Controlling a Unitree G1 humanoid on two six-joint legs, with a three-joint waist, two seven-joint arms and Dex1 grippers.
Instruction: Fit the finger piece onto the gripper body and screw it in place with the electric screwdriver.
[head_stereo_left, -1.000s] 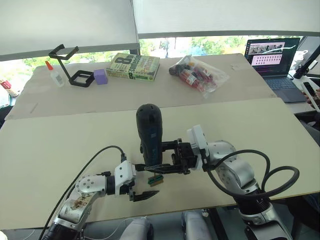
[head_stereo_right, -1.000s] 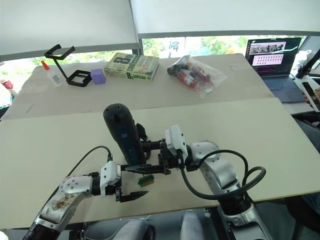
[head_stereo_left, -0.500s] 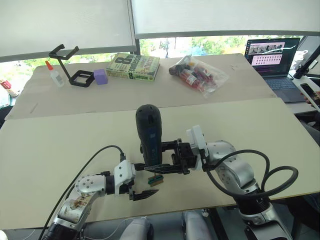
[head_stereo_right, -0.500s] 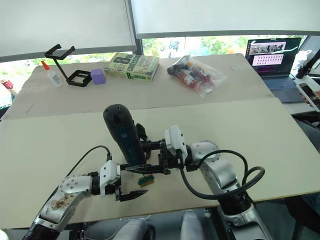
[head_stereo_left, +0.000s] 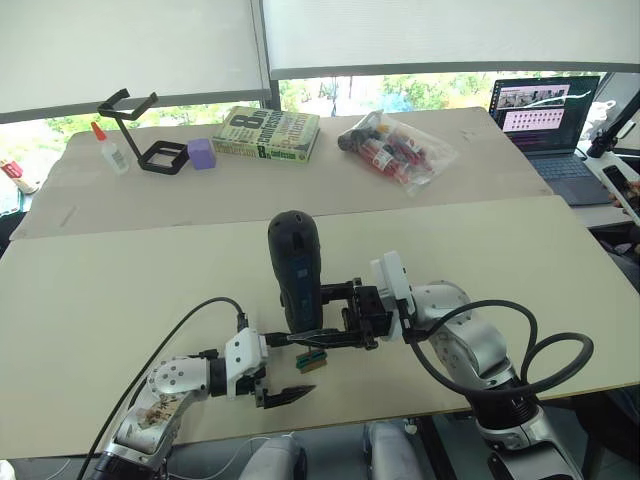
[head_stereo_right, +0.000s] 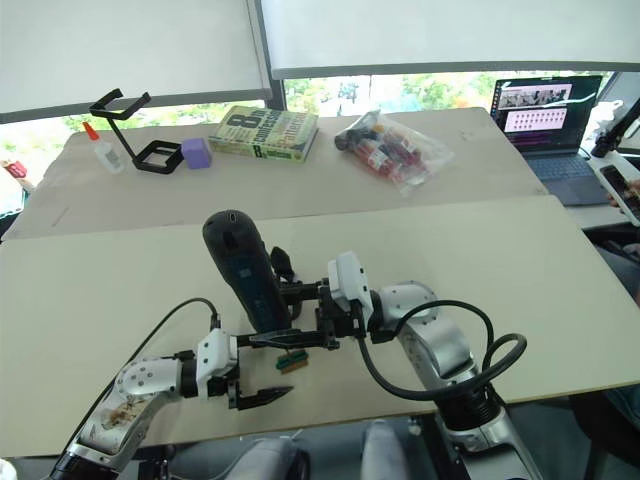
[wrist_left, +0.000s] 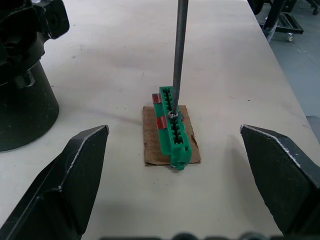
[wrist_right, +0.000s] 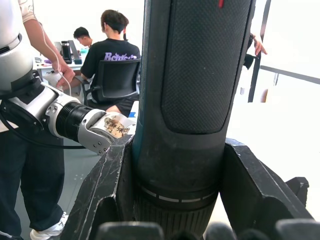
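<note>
Pale tabletop (head_stereo_left: 120, 290) carries our work, and on it we have our right gripper (head_stereo_left: 335, 318) clamped around the electric screwdriver (head_stereo_left: 295, 270), the black fingers pressed against both sides of its thick barrel. It stands nearly upright, and in the left wrist view its thin metal bit (wrist_left: 178, 55) comes down onto a small green block (wrist_left: 173, 127) set on a brown card — the tip rests in one of the block's slots. Our left gripper (head_stereo_left: 272, 374) sits low near the table's front edge, just beside that block, with its two fingers (wrist_left: 60, 195) spread wide apart and nothing between them. To one side of the block in the same view stands a chunky black mechanism with a round base, the gripper body (wrist_left: 22, 75), partly cut off by the frame edge. We cannot make out the finger piece. Farther back we see a book (head_stereo_left: 266, 134), a purple block (head_stereo_left: 202, 153), a black stand (head_stereo_left: 145, 130), a glue bottle (head_stereo_left: 110, 148), a clear bag of small items (head_stereo_left: 398, 148) and a laptop (head_stereo_left: 548, 120) at the right. Behind the screwdriver in the right wrist view — people, one seated in a chair (wrist_right: 112, 80).
</note>
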